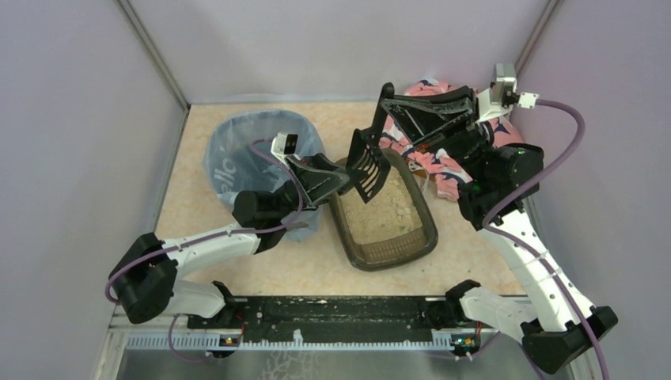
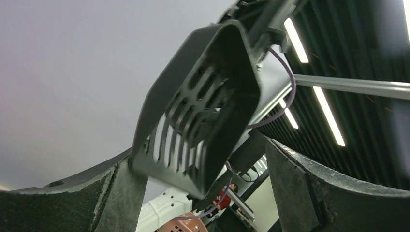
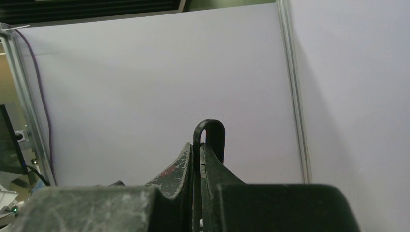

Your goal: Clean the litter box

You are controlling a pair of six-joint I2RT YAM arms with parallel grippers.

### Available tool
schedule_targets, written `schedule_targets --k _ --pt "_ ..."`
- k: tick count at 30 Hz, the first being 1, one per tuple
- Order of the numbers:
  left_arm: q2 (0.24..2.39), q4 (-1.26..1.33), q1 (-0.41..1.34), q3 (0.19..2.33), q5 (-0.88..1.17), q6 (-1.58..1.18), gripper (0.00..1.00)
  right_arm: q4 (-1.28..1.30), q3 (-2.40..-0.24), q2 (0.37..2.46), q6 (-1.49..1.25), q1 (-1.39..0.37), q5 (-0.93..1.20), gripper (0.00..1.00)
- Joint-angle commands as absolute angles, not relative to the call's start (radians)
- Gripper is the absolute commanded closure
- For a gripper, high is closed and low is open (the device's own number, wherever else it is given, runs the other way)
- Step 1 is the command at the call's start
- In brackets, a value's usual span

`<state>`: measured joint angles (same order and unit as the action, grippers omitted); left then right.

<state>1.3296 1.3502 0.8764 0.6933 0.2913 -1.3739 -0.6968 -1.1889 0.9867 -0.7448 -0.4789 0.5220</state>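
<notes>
Pale lilac walls (image 1: 316, 47) close in a beige speckled table (image 1: 316, 269).

Top view: we see the litter box (image 1: 392, 255) at mid-table, angled, with beige litter (image 1: 388, 207) inside. The bin (image 1: 229, 134) with its blue bag stands just to its left. The black slotted scoop (image 1: 368, 165) hangs tilted over the box's far left corner and hides that corner. The right gripper (image 1: 389, 101) holds it by the top of the handle. The left gripper (image 1: 344, 180) sits at the scoop's head, between bin and box.

Right wrist view adds what the top view lacks: the right gripper (image 3: 197, 154) has its fingers pressed together on the handle's thin end loop (image 3: 220, 140).

Left wrist view, looking upward: the left gripper (image 2: 198, 154) has its fingers wide apart, and the scoop's head (image 2: 193, 111) sits above and between them. Whether either finger touches it we cannot tell. Ceiling light strips (image 2: 329, 116) show behind.

Obstructions: the left arm lies across the bin's near side. The right arm covers part of a pink patterned cloth (image 1: 443, 170) at the far right.
</notes>
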Motion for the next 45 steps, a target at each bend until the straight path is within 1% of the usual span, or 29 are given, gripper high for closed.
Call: schedule_targets --k 1,5,7,8,12,13,15,16,19,21,22,23,25,26,27,32,35,39,42,45 --pt "1.323 1.450 0.894 0.744 0.329 -1.379 0.09 -0.776 -1.195 1.009 -0.761 -0.468 0.544 1.00" --pt "1.336 1.435 0.905 0.768 0.339 -1.377 0.14 -0.820 -1.189 1.038 -0.787 -0.468 0.561 1.00" --pt "1.356 1.443 0.916 0.786 0.351 -1.382 0.19 -0.836 -1.186 1.047 -0.793 -0.468 0.563 1.00" --pt "1.365 1.446 0.922 0.791 0.352 -1.385 0.24 -0.840 -1.183 1.049 -0.794 -0.468 0.563 1.00" --pt "1.384 1.457 0.928 0.788 0.347 -1.394 0.58 -0.835 -1.175 1.043 -0.779 -0.468 0.558 1.00" --pt "1.382 1.454 0.928 0.784 0.343 -1.390 0.68 -0.832 -1.172 1.040 -0.776 -0.468 0.560 1.00" --pt "1.380 1.441 0.927 0.782 0.340 -1.371 0.93 -0.828 -1.162 1.031 -0.769 -0.468 0.563 1.00" --pt "1.377 1.428 0.926 0.782 0.337 -1.362 1.00 -0.821 -1.158 1.027 -0.765 -0.467 0.562 1.00" --pt "1.356 1.340 0.911 0.798 0.372 -1.301 1.00 -0.767 -1.142 1.005 -0.734 -0.468 0.547 1.00" --pt "1.327 1.133 0.893 0.874 0.459 -1.180 1.00 -0.677 -1.135 0.976 -0.691 -0.468 0.501 0.99" --pt "1.307 1.002 0.891 0.909 0.480 -1.091 1.00 -0.617 -1.132 0.961 -0.659 -0.468 0.471 0.81" --pt "1.289 0.805 0.891 0.951 0.477 -1.000 1.00 -0.546 -1.128 0.944 -0.624 -0.468 0.446 0.70" --pt "1.259 0.539 0.887 1.036 0.444 -0.775 1.00 -0.444 -1.123 0.911 -0.555 -0.468 0.394 0.55" --pt "1.248 0.441 0.881 1.074 0.433 -0.702 1.00 -0.398 -1.120 0.896 -0.524 -0.468 0.374 0.49" --pt "1.244 0.386 0.871 1.100 0.455 -0.647 1.00 -0.353 -1.116 0.884 -0.493 -0.468 0.353 0.47" --pt "1.249 0.248 0.789 1.175 0.627 -0.550 1.00 -0.203 -1.093 0.855 -0.403 -0.468 0.293 0.41" --pt "1.250 0.175 0.752 1.208 0.699 -0.505 1.00 -0.207 -1.046 0.817 -0.392 -0.468 0.283 0.37" --pt "1.262 0.012 0.724 1.280 0.735 -0.438 1.00 -0.160 -1.042 0.776 -0.349 -0.468 0.279 0.37" --pt "1.256 0.009 0.692 1.285 0.754 -0.455 1.00 -0.108 -1.069 0.761 -0.322 -0.468 0.314 0.37" --pt "1.255 0.097 0.640 1.254 0.818 -0.547 1.00 -0.083 -1.059 0.725 -0.308 -0.468 0.358 0.37"
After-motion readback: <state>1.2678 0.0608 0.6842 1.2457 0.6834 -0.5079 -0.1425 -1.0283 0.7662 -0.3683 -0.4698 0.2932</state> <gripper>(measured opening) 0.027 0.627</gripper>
